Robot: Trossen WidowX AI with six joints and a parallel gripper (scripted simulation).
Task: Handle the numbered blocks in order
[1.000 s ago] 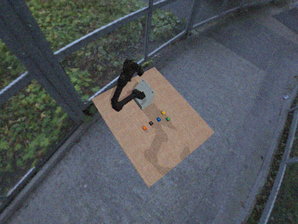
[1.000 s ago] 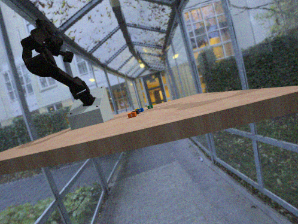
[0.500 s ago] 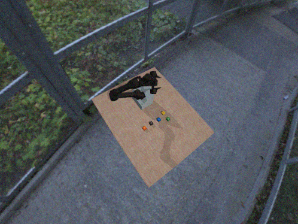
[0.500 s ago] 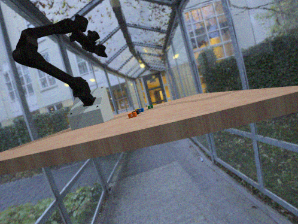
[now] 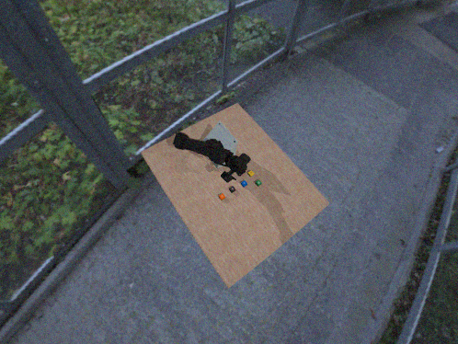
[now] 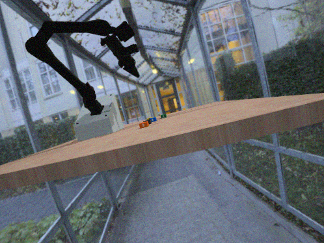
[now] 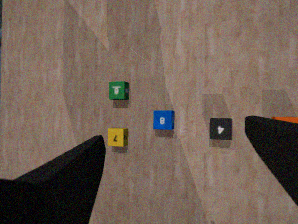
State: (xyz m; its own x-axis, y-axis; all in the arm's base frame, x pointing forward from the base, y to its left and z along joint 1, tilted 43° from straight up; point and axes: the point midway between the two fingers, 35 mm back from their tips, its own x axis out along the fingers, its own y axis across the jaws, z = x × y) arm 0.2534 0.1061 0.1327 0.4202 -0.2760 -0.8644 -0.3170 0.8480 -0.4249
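Observation:
Several small blocks lie on the wooden table [image 5: 239,239] [image 6: 208,127] [image 7: 50,60]. The wrist view shows a green block [image 7: 118,90], a yellow block [image 7: 117,137] marked 7, a blue block [image 7: 163,120] marked 8, a black block [image 7: 220,128] marked 4, and an orange block [image 7: 285,119] mostly hidden behind the right finger. The top and exterior views show the orange block [image 5: 222,196] [image 6: 143,124], the black block [image 5: 232,189], the blue block [image 5: 244,183] [image 6: 153,119], the green block [image 5: 257,182] [image 6: 163,115] and the yellow block [image 5: 250,173]. My gripper [image 5: 227,176] [image 6: 134,72] [image 7: 173,133] is open and empty, high above the blocks.
The arm's grey base box [image 5: 223,137] [image 6: 94,125] stands at the table's back edge. Metal railings [image 5: 55,87] and a paved path [image 5: 368,138] surround the table.

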